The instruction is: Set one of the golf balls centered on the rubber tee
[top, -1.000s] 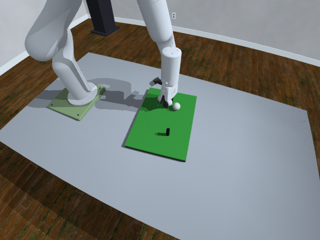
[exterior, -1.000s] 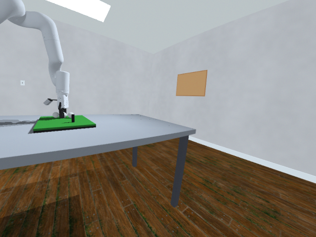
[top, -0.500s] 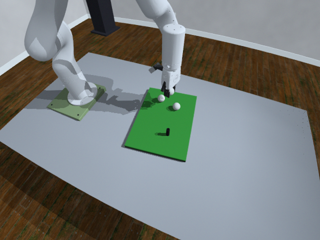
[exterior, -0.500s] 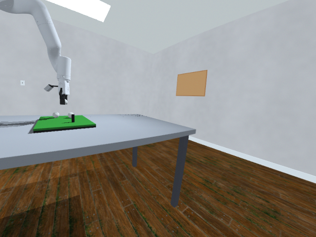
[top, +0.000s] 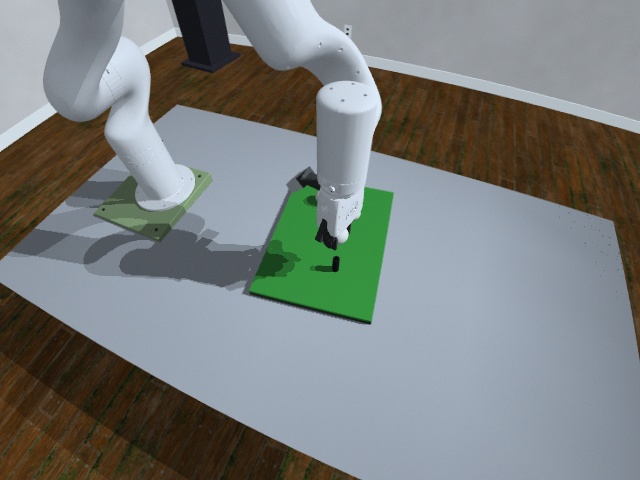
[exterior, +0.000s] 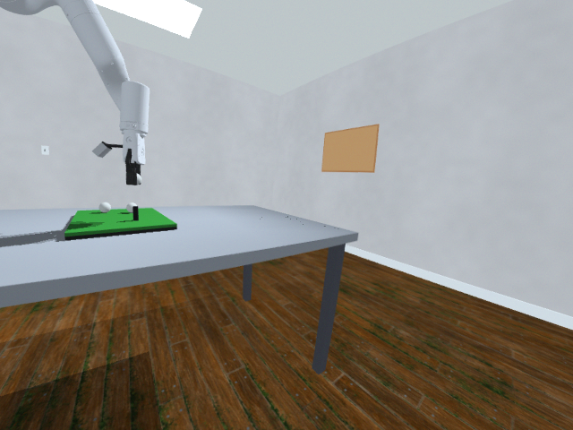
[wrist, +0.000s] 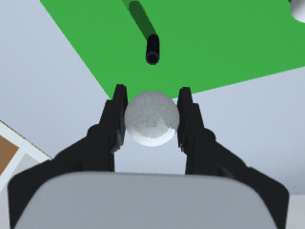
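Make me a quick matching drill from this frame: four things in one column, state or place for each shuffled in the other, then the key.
1. held golf ball
2. rubber tee
3. green mat
4. gripper

A. lies flat on the table
B. shut on a ball
C. stands upright, opening bare
D. clamped in the air above the mat

Pairs: 1-D, 2-C, 3-A, 4-B

Arm (top: 289,31) cut off at top edge, one golf ball (wrist: 299,10) clipped by wrist view's corner
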`<action>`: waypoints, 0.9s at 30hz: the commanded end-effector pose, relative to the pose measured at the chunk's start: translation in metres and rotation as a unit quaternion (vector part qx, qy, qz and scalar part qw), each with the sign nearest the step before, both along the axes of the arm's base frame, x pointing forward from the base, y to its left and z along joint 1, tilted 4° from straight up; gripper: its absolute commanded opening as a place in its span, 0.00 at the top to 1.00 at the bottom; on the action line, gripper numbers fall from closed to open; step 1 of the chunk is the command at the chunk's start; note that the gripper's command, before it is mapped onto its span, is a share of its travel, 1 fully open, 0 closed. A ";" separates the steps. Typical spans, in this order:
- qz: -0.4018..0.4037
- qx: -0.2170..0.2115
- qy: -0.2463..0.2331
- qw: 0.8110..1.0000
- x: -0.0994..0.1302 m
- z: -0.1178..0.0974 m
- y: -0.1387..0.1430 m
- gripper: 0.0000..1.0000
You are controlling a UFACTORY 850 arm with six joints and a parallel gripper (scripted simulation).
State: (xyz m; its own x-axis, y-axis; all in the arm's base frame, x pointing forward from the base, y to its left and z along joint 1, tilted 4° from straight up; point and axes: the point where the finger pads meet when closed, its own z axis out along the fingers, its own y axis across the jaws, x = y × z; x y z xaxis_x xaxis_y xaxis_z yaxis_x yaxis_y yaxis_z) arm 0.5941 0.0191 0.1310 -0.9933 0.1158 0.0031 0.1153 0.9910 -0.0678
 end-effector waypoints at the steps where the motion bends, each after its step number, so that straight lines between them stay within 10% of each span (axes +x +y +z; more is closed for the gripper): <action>1: 0.001 0.001 0.001 1.000 0.002 -0.036 -0.004 1.00; 27: 0.001 0.001 0.001 1.000 0.002 -0.072 -0.007 1.00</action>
State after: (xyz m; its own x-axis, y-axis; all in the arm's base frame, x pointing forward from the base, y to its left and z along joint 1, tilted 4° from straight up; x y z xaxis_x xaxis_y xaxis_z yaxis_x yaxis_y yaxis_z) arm 0.5953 0.0122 0.0583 -0.9935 0.1139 0.0082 0.1131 0.9914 -0.0666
